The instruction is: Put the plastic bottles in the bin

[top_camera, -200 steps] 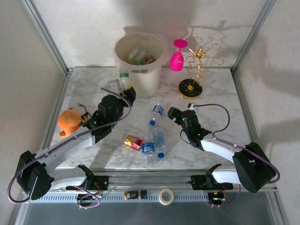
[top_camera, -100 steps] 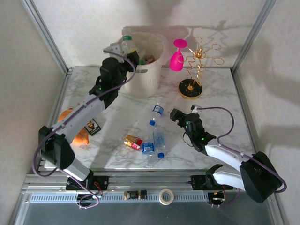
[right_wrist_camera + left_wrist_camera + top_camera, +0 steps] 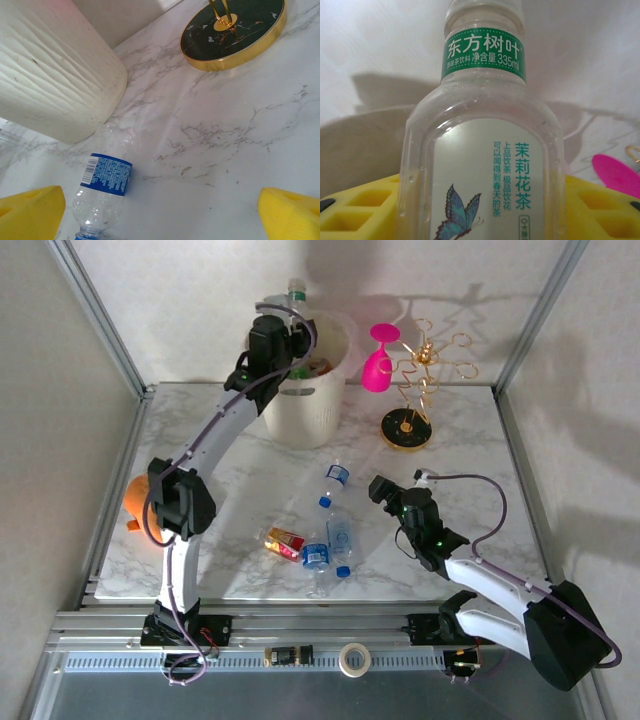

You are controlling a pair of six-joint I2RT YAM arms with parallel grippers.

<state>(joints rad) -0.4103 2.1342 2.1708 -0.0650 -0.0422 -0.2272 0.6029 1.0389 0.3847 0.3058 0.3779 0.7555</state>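
Rail at my end: I count one roll of tape point(image 3: 351, 658), lying between the two arm bases.
Loose bottles: I count four lying on the marble table point(image 3: 480, 440). One is a red-labelled bottle point(image 3: 285, 542) and three are clear with blue caps and labels.
Front pair: the first clear bottle point(image 3: 317, 558) and the second clear bottle point(image 3: 340, 538) lie side by side, touching, just right of the red-labelled one.
Third clear bottle point(image 3: 334, 480) point(image 3: 102, 192): it lies apart from the others, farther back, between them and the bin.
Right gripper point(image 3: 381, 487) point(image 3: 160, 220): the jaws are spread wide and hold nothing. It sits low over the table, just right of the third clear bottle. On my wrist feed that bottle lies close to one yellow pad point(image 3: 30, 210).
Toy: one orange plush toy point(image 3: 137, 498) at the left edge, partly hidden behind the left arm.
Left gripper point(image 3: 293, 338) point(image 3: 480, 215): high over the bin's rim, pinching one bottle upright between its yellow pads point(image 3: 355, 210).
Held bottle point(image 3: 297, 300) point(image 3: 485, 165): clear, with a green neck band and a pale label showing a butterfly.
Bin point(image 3: 300, 405): one, cream-white, at the back of the table. I see green and red among the bottles inside, but I cannot count them.
Far right: one pink goblet point(image 3: 378, 365) point(image 3: 615, 175) beside one gold wire stand point(image 3: 420, 370) on a dark round base point(image 3: 235, 30).
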